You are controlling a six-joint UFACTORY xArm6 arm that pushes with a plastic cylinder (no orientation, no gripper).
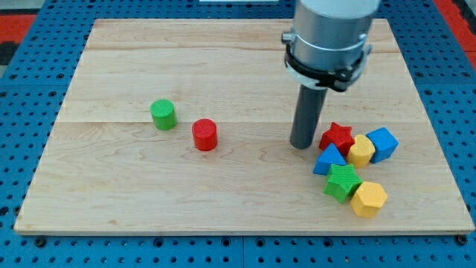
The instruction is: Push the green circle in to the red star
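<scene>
The green circle (163, 115) stands on the wooden board (111, 186) at the view's left. The red star (338, 137) lies at the view's right, in a cluster of blocks. My tip (302, 145) rests on the board just left of the red star, close to it, and far to the right of the green circle. A red circle (204, 135) stands between the green circle and my tip, a little lower in the view.
Around the red star sit a blue triangle (329, 159), a yellow block (361, 151), a blue cube (382, 144), a green star (343, 182) and a yellow hexagon (368, 199). Blue pegboard surrounds the board.
</scene>
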